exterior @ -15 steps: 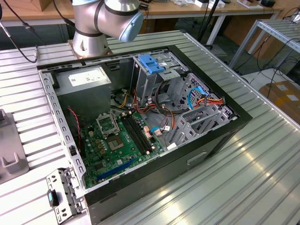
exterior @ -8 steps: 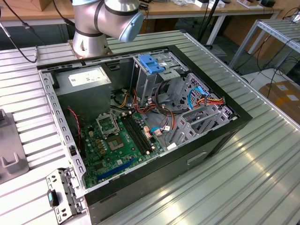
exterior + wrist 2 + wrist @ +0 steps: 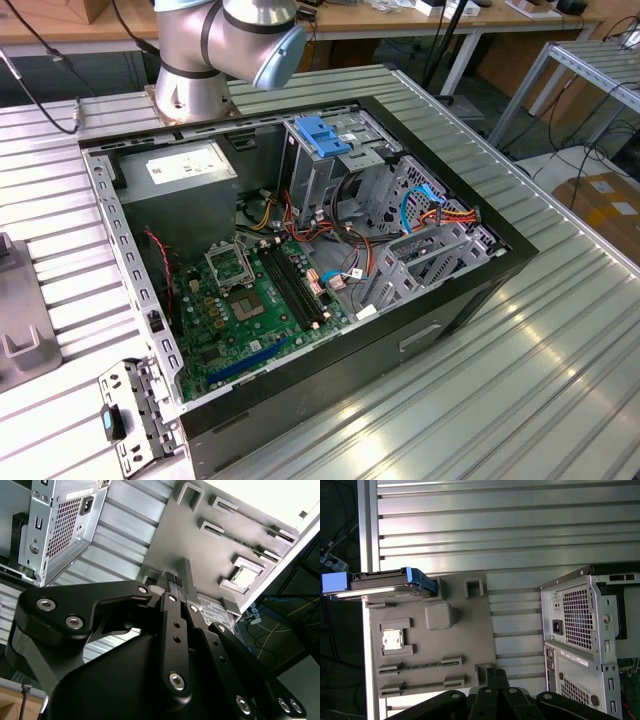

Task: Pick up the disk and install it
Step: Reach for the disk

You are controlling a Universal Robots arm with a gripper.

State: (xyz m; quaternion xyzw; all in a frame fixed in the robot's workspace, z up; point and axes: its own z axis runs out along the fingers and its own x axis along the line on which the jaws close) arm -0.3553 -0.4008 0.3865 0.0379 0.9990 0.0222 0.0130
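The disk (image 3: 385,582), a dark drive in a bright blue carrier, stands on its edge in a slot at one corner of a grey fixture plate (image 3: 460,625). My gripper (image 3: 496,676) hovers over the plate's opposite side, well apart from the disk. In the second wrist view the gripper (image 3: 174,580) has its black fingers pressed together, shut, with nothing between them, above the same plate (image 3: 200,555). The open computer case (image 3: 300,250) lies on the ribbed metal table, its drive cage (image 3: 330,170) at the back.
A light-blue latch piece (image 3: 325,135) sits on top of the drive cage. The arm's base (image 3: 200,60) stands behind the case. The case's rear panel (image 3: 585,630) is close beside the plate. Cables and the green motherboard (image 3: 250,300) fill the case floor.
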